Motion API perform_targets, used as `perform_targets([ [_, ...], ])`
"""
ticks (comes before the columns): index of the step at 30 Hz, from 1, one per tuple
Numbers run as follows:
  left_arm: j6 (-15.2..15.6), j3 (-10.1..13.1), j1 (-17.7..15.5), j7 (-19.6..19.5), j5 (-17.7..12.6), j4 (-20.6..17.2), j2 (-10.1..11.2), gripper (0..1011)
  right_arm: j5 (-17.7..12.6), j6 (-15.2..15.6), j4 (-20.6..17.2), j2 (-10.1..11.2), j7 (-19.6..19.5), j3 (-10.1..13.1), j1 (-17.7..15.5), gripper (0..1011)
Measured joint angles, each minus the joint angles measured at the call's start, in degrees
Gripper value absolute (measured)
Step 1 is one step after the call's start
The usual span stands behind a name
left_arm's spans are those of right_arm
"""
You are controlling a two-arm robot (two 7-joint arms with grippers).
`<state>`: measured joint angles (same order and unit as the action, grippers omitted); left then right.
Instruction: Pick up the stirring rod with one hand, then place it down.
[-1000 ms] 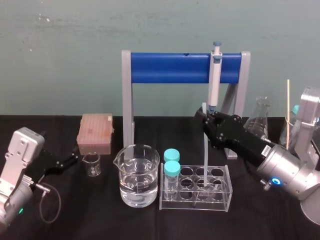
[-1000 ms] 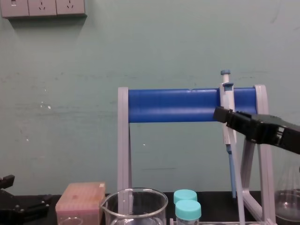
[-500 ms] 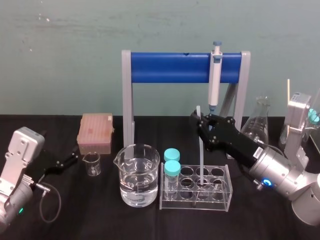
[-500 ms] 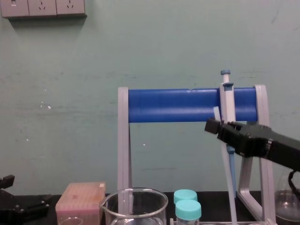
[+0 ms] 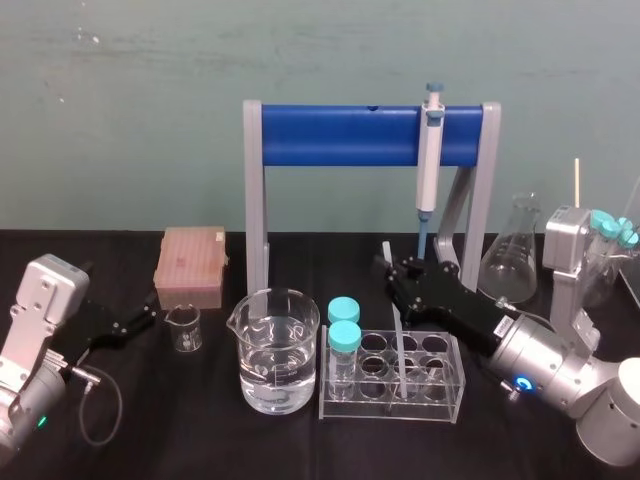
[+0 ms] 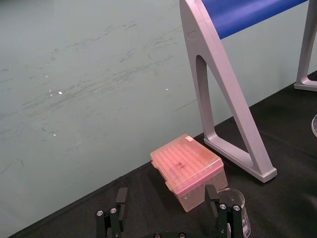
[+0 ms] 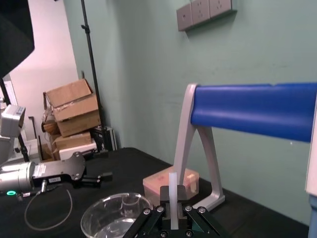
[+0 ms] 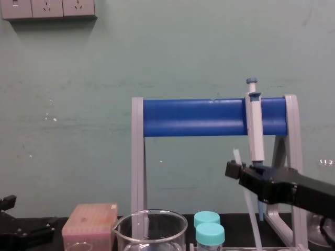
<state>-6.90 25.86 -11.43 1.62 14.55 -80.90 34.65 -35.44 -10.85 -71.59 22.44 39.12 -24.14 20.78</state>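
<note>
The stirring rod [image 5: 398, 345] is a thin whitish stick standing almost upright, its lower end down inside the clear test tube rack [image 5: 440, 385]. My right gripper [image 5: 393, 272] is shut on it near its upper end, just behind the rack. In the chest view the rod [image 8: 236, 156] sticks out above the black right gripper [image 8: 233, 170]. The right wrist view shows the rod [image 7: 173, 191] pinched between the two fingers of the gripper [image 7: 173, 212]. My left gripper [image 5: 140, 322] rests parked at the table's left, and its fingers [image 6: 218, 210] stand apart with nothing between them.
A beaker of water [image 5: 277, 350] stands left of the rack, and two blue-capped tubes [image 5: 343, 325] sit in the rack's left end. Behind is the blue-barred stand [image 5: 340, 135] with a hanging pipette [image 5: 430, 160]. A pink tip box [image 5: 190, 265], a small beaker [image 5: 184, 328] and a flask [image 5: 510, 265] are around.
My right gripper has come down and slightly left with the rod, so the rod's lower end has sunk deeper into the rack. The left arm has not moved.
</note>
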Motion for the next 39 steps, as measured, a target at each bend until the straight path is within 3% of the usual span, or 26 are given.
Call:
perform_targets([
  [23, 0.0, 0.0, 0.0, 0.0, 0.0, 0.0, 0.0, 1000, 1.08, 1.06, 0.42, -0.07, -1.16, -0.38, -0.52, 71],
  [26, 0.0, 0.0, 0.0, 0.0, 0.0, 0.0, 0.0, 1000, 1.02, 1.06, 0.41, -0.07, -1.12, -0.37, -0.51, 123],
  [39, 0.0, 0.0, 0.0, 0.0, 0.0, 0.0, 0.0, 1000, 0.9, 0.98, 0.37, -0.07, -0.97, -0.3, -0.45, 530],
])
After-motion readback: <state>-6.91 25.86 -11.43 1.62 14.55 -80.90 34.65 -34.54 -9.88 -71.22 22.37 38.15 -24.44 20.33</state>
